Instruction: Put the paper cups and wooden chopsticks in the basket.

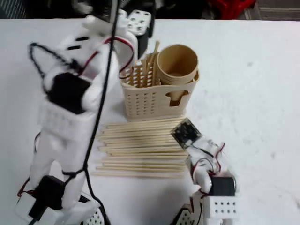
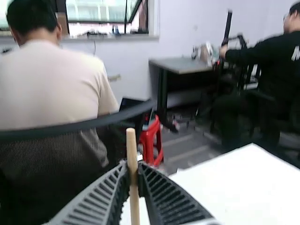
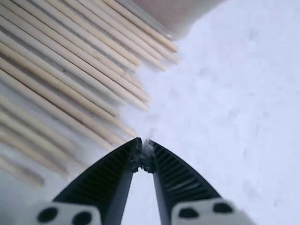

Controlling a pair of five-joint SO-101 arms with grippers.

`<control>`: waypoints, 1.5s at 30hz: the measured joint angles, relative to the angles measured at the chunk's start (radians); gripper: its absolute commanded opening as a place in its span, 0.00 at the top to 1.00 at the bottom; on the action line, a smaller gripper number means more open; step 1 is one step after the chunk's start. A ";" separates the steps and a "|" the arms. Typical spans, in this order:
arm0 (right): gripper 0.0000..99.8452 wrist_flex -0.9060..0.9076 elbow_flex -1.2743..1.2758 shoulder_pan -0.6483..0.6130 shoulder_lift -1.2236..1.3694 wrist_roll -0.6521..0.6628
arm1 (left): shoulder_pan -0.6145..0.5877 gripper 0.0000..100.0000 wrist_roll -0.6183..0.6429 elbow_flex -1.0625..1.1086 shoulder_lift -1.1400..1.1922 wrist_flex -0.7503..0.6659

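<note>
My left gripper (image 2: 133,165) is clenching a chopstick (image 2: 131,143). My right gripper (image 3: 143,151) is sitting closed, empty, beside the centre-frame pile (image 1: 140,150).

The left arm (image 1: 70,117) is up high and stretched far forward. Its wrist is tipped so the left gripper (image 2: 133,176) looks out level instead of down, and its two black fingers (image 2: 112,187) squeeze tight on a wooden chopstick (image 2: 132,145) that pokes out past the fingertips. The right arm (image 1: 206,171) is bent down low with the right gripper (image 3: 143,152) pointing down, its two dark fingers pressed together at the tips and spread wider apart back near the wrist.
</note>
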 measured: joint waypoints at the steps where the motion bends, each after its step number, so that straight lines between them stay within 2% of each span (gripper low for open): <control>1: 0.98 0.015 0.028 0.021 -0.049 0.000 | 0.000 0.98 0.000 0.040 0.000 -0.014; 5: 0.98 0.037 0.080 0.121 -0.167 -0.051 | -0.021 0.97 0.000 0.176 0.000 -0.055; 9: 0.98 0.008 0.091 0.161 -0.158 -0.135 | -0.021 0.87 0.000 0.241 0.002 -0.054; 11: 0.98 0.002 0.092 0.167 -0.169 -0.192 | -0.021 0.82 0.000 0.241 0.002 -0.021; 14: 0.98 -0.009 0.092 0.167 -0.176 -0.275 | -0.026 0.84 0.000 0.239 0.000 0.057; 20: 0.98 -0.032 0.092 0.172 -0.176 -0.333 | -0.044 0.86 0.002 0.130 0.002 0.264; 24: 0.98 -0.032 0.092 0.193 -0.176 -0.333 | -0.029 0.86 -0.003 0.020 0.002 0.497; 26: 0.98 -0.032 0.092 0.229 -0.176 -0.333 | 0.011 0.86 -0.071 -0.018 0.000 0.644; 28: 0.98 -0.051 0.092 0.252 -0.176 -0.333 | 0.069 0.86 -0.193 -0.023 0.000 0.769; 30: 0.98 -0.058 0.092 0.262 -0.176 -0.333 | 0.123 0.86 -0.308 0.023 -0.008 0.806; 33: 0.98 -0.061 0.103 0.264 -0.176 -0.325 | 0.189 0.88 -0.397 0.161 -0.034 0.815; 37: 0.98 -0.061 0.118 0.284 -0.176 -0.230 | 0.308 0.91 -0.483 0.422 -0.066 0.753; 40: 0.98 -0.061 0.124 0.281 -0.176 -0.209 | 0.325 0.91 -0.540 0.666 -0.071 0.606; 45: 0.98 -0.061 0.138 0.285 -0.176 -0.203 | 0.298 0.91 -0.577 1.016 -0.071 0.284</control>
